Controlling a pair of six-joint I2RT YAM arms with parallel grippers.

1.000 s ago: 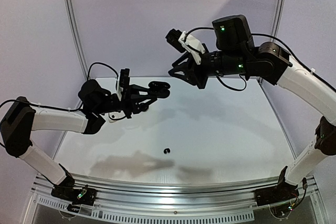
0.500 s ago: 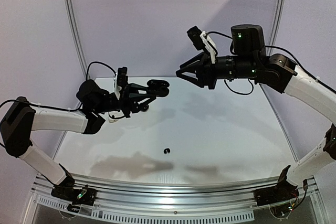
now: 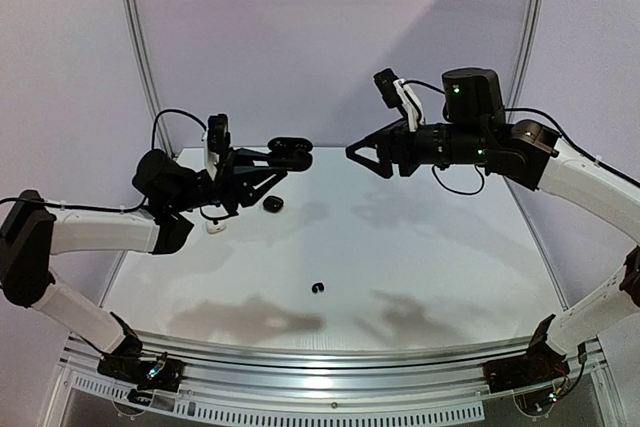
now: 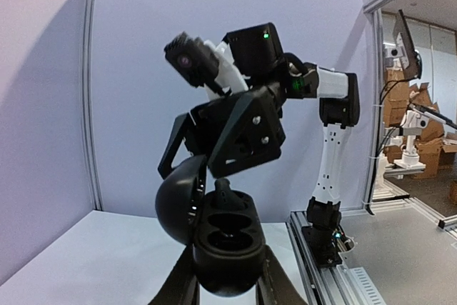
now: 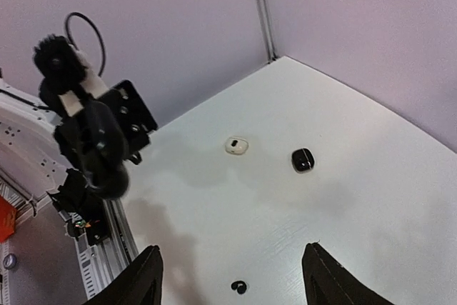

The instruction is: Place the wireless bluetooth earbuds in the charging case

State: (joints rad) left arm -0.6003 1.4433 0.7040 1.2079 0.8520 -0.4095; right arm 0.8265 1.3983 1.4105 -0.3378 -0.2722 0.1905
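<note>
My left gripper [image 4: 227, 280] is shut on a black charging case [image 4: 227, 244], held up in the air with its lid [image 4: 177, 201] swung open to the left. One black earbud [image 4: 223, 194] stands in the far socket; the near socket looks empty. From above, the case [image 3: 290, 153] hangs over the back left of the table. My right gripper [image 3: 362, 159] is open and holds nothing, a short way right of the case. A black hook-shaped earbud [image 3: 318, 288] lies on the table in front, also seen between my right fingers [image 5: 240, 287].
A small closed black case [image 3: 272, 205] and a white case [image 3: 213, 228] lie on the white table [image 3: 430, 257] under the left arm; they also show as the black case [image 5: 303, 160] and white case [image 5: 236, 146]. A metal rail [image 3: 320, 362] runs along the near edge.
My right gripper has drawn back to the right from the held case and opened wider. The left arm shifted slightly left, uncovering the closed black case on the table.
</note>
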